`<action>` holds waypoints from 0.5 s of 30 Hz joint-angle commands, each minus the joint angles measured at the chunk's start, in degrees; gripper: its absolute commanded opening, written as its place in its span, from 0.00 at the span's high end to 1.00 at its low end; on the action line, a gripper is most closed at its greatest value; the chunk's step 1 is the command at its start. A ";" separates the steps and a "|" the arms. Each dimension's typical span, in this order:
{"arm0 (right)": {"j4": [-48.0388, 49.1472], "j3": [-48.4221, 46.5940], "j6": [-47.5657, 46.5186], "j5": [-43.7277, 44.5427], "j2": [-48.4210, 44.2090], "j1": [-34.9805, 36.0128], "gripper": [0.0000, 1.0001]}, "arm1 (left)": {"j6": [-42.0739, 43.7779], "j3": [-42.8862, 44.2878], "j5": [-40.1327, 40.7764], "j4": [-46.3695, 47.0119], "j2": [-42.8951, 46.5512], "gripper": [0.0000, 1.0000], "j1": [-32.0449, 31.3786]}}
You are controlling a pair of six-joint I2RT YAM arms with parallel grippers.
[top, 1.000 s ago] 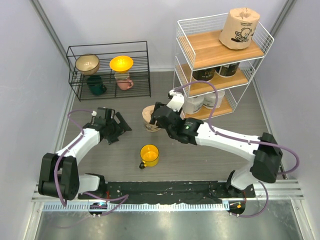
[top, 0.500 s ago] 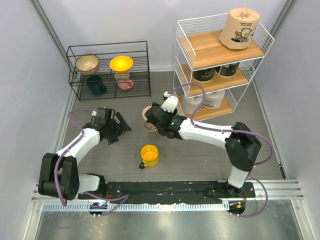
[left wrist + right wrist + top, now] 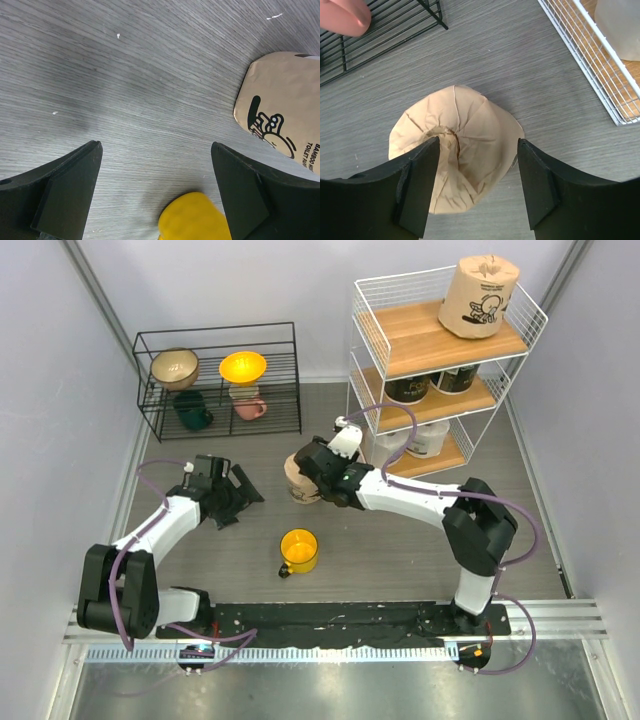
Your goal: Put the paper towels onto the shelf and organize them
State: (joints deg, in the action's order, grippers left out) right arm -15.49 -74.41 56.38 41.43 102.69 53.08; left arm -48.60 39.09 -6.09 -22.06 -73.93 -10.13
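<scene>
A tan-brown paper towel roll [image 3: 299, 480] stands upright on the floor left of the shelf [image 3: 372, 315]. My right gripper [image 3: 322, 466] hovers over it, open. In the right wrist view the roll [image 3: 465, 135] lies below the gripper [image 3: 477, 182], with one finger [image 3: 415, 185] over its core and the other [image 3: 540, 180] just past its right edge. A second tan roll [image 3: 480, 295] stands on the top board. Two dark-wrapped rolls [image 3: 408, 388] sit on the middle board and white rolls [image 3: 428, 438] on the bottom one. My left gripper [image 3: 235, 496] is open and empty, and its view shows the floor roll [image 3: 285, 110].
A yellow mug [image 3: 298, 550] stands on the floor between the arms and shows in the left wrist view [image 3: 192, 220]. A low black wire rack [image 3: 218, 380] with bowls and mugs is at the back left. The shelf's lower corner [image 3: 590, 60] is close on the right.
My right gripper has come down over the tan roll on the floor. The left arm has not moved.
</scene>
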 commanded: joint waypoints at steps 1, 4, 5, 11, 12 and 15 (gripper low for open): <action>1.34 -2.84 0.75 -0.21 2.50 -0.61 0.32 | 0.61 0.64 -1.03 1.85 -0.07 0.05 -0.24; 1.25 -3.37 0.57 -1.17 4.00 -0.96 0.37 | 0.61 0.64 -1.12 1.76 0.02 0.04 -0.24; 1.33 -3.46 0.49 -1.61 4.18 -0.96 0.38 | 0.70 0.64 -1.03 1.67 0.10 0.05 -0.24; 1.07 -3.37 -0.92 -1.97 3.04 -1.05 0.62 | 0.61 0.64 -1.03 1.85 0.02 0.04 -0.24; 0.98 -3.28 -1.27 -1.97 2.60 -0.96 0.65 | 0.61 0.64 -1.12 1.76 0.02 0.05 -0.24; 1.25 -3.63 -3.46 -2.66 0.49 -0.87 0.73 | 0.61 0.64 -1.12 1.85 0.19 0.04 -0.24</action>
State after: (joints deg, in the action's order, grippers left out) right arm -14.85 -75.77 55.75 40.38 106.61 52.60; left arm -48.60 39.09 -6.13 -21.98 -74.02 -10.13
